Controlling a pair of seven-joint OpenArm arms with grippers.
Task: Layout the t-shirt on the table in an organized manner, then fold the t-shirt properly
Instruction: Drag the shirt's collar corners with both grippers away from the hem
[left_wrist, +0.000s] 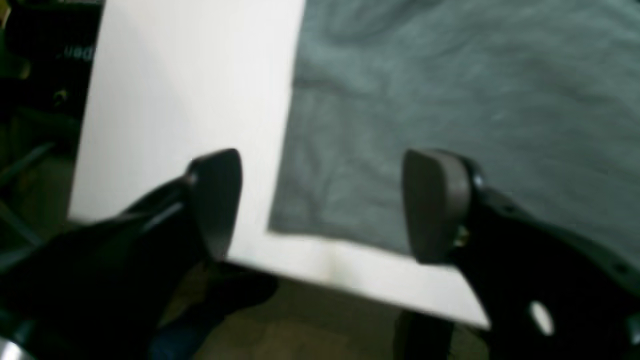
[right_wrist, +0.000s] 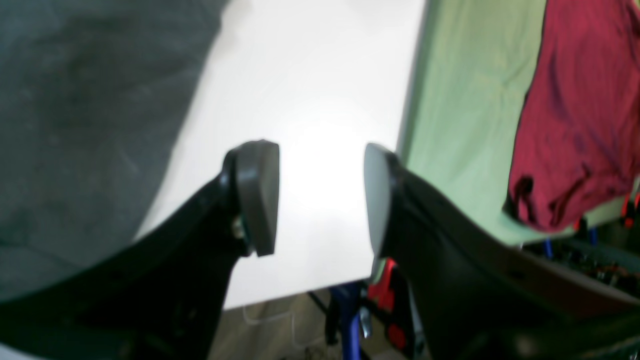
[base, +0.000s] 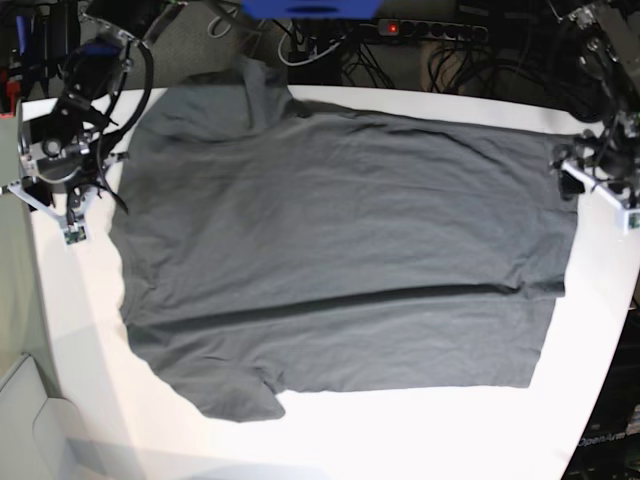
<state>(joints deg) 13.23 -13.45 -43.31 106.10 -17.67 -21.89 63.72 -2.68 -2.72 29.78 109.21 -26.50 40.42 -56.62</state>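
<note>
T-shirt (base: 340, 250): you see it spread flat on the bench (base: 420, 430).
Left gripper (left_wrist: 320, 205): apart, empty.
Right gripper (right_wrist: 320, 197): apart, empty.

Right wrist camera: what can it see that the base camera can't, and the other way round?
Only the right wrist view shows a dark red cloth lying on a light green surface beside the table, and the right gripper up close with its fingers apart and nothing between them.

Only the base view shows the whole t-shirt spread flat, both sleeves, a long crease across it, and the left gripper by its edge.

Both show the grey t-shirt on the white table.
</note>
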